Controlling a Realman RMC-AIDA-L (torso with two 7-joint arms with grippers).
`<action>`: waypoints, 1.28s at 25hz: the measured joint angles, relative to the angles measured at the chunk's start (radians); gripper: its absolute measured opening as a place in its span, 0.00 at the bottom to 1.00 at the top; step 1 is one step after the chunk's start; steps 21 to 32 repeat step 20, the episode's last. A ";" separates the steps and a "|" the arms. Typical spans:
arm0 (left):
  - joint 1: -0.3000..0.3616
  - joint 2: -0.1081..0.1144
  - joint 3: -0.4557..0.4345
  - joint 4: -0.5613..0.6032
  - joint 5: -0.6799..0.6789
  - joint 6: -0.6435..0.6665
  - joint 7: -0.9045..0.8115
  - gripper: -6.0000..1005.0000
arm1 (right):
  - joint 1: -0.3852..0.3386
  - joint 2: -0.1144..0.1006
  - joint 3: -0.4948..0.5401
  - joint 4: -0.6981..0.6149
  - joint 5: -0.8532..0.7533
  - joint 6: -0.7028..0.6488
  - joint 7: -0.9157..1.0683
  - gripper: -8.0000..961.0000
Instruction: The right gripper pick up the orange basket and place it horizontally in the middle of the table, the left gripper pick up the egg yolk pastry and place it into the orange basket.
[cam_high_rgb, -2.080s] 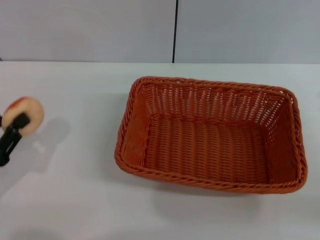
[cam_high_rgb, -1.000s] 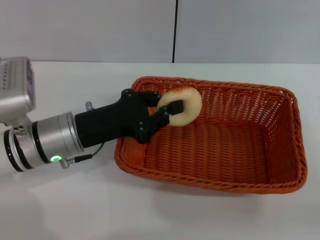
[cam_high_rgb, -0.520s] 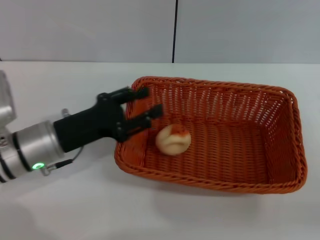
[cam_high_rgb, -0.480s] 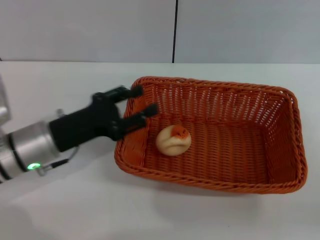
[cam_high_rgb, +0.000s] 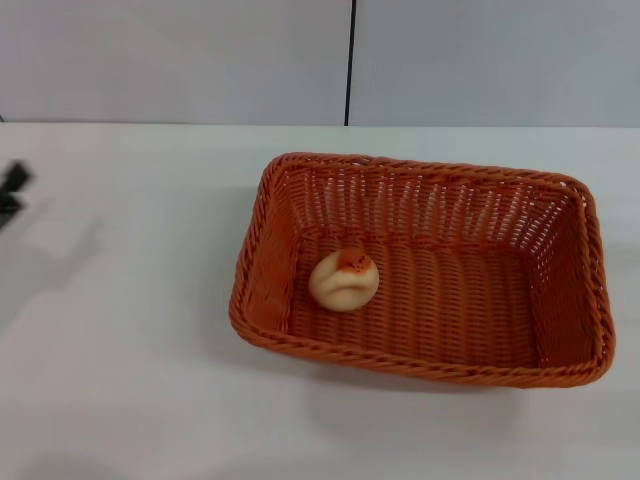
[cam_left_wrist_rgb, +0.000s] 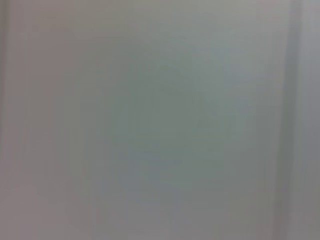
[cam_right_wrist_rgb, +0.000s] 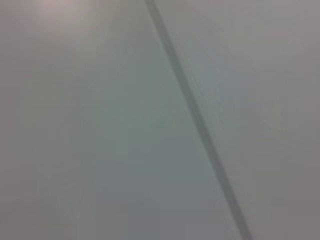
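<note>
A white table fills the head view; on it, right of centre, sits the orange basket, its long axis running left to right; inside, near its left end, rests the pastry, red patch tilted up and away; both placements look done to me; next I need only park; my left gripper is a sliver at the left edge, fingers unreadable; my right is unseen.

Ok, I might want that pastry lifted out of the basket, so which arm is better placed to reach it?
Left, probably. The egg yolk pastry lies at the left end of the orange basket, and the left tool shows at the left edge of the table. The right tool is out of view.
</note>
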 joint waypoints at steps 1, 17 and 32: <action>0.000 0.000 0.000 0.000 0.000 0.000 0.000 0.81 | -0.003 0.000 0.030 0.003 0.000 0.045 -0.009 0.60; 0.131 -0.002 -0.176 -0.202 -0.149 -0.056 0.331 0.81 | 0.030 0.001 0.048 0.088 0.000 0.102 -0.313 0.61; 0.135 -0.003 -0.189 -0.224 -0.153 -0.066 0.363 0.81 | 0.043 0.000 0.054 0.098 0.000 0.111 -0.335 0.61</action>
